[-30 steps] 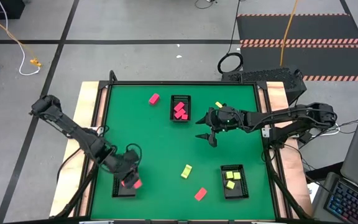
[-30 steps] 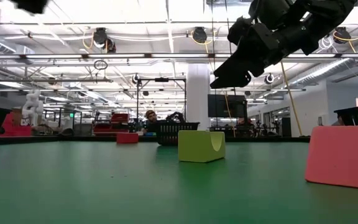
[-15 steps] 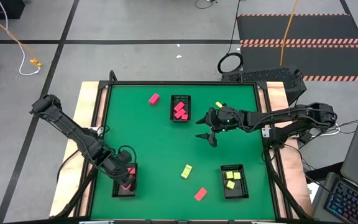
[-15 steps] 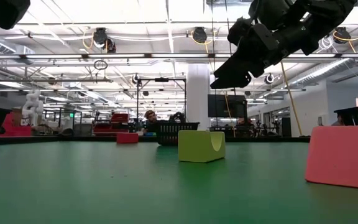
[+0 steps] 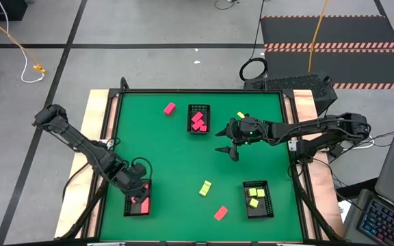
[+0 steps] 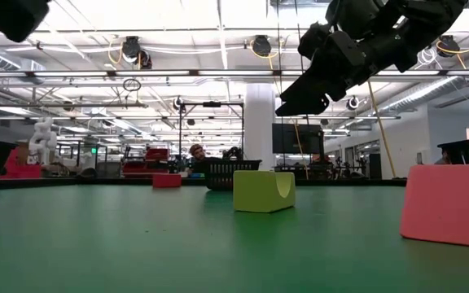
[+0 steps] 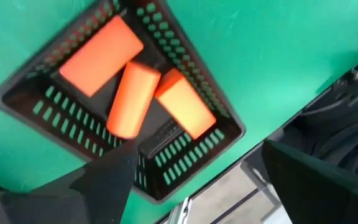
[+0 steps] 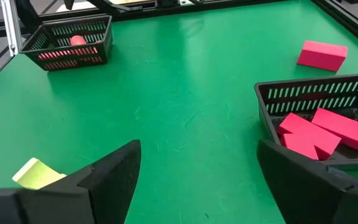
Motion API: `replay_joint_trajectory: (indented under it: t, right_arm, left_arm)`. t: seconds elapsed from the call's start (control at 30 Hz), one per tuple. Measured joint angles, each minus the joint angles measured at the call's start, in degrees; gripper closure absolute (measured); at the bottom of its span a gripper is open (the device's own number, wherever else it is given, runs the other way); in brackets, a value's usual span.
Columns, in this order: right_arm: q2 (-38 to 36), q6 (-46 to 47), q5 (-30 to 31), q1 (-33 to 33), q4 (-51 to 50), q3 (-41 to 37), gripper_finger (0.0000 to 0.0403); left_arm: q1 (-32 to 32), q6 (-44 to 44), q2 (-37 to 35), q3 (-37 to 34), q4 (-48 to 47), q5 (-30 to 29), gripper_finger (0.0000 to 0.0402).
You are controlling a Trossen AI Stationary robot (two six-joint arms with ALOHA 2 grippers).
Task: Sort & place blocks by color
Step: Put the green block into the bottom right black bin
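On the green counter point(image 5: 176, 157), my left fingers point(image 5: 138, 190) hang spread and empty over the near-left tray point(image 7: 225, 127), which holds three coral-red blocks point(image 7: 131, 99). My right fingers point(image 5: 232, 150) hover spread mid-counter. A yellow-green block point(image 5: 205, 188) and a coral-red block point(image 5: 220, 213) lie loose nearby.

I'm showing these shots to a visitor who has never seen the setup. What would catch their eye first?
Probably the bright green table, dotted with small coloured blocks and three black mesh trays. The left gripper hangs open over the near-left tray, which holds three coral-red blocks. The right gripper hovers open mid-table beside the far tray of magenta-pink blocks, with a yellow-green block loose nearby.
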Motion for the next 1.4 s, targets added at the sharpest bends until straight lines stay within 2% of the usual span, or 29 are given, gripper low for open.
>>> replay_joint_trajectory:
  t: [0.1, 0.27, 0.4, 0.5, 0.67, 0.8, 0.9, 1.07, 1.2, 1.4]
  right_arm:
    - [0.0, 0.0, 0.0, 0.0, -0.6, 0.0, 0.0090]
    - [0.0, -2.6, -1.5, 0.3, -2.6, 0.0, 0.0090]
    - [0.0, -3.3, -3.0, 1.2, -2.5, 0.0, 0.0090]
    - [0.0, -3.2, -3.1, 2.4, -2.6, 0.0, 0.0090]
    - [0.0, -2.7, -2.7, 6.2, -2.5, 0.0, 0.0090]
    - [0.0, -2.2, 2.0, 10.4, -3.1, 0.0, 0.0090]
    - [0.0, 0.6, 6.0, 14.0, -5.9, 1.0, 0.0090]
    - [0.0, 4.4, 16.0, 21.1, -12.3, 4.8, 0.0090]
    - [0.8, 8.1, 23.1, 26.0, -12.2, 6.1, 0.0097]
    - [8.8, 11.4, 25.9, 28.9, -12.4, 9.2, 0.0126]
  left_arm:
    - [2.2, 4.2, 0.0, 0.0, 0.0, -0.2, 0.0084]
    - [5.7, 18.0, 0.0, 0.0, 0.0, -5.5, 0.0129]
    - [9.4, 25.7, 0.0, 0.0, 1.3, -7.1, 0.0159]
    - [11.5, 34.0, 0.0, 0.0, 7.7, -9.3, 0.0174]
    - [13.5, 52.2, 0.0, 0.0, 24.6, -17.3, 0.0190]
    - [15.5, 65.4, 0.0, 0.0, 34.8, -19.9, 0.0198]
    - [17.3, 71.7, 0.0, 0.0, 39.3, -21.1, 0.0205]
    - [20.1, 77.8, 0.0, 0.0, 40.8, -22.6, 0.0218]
    - [21.6, 80.6, 0.0, 0.0, 42.2, -22.6, 0.0227]
    - [21.6, 88.7, 1.3, 0.0, 50.8, -22.4, 0.0239]
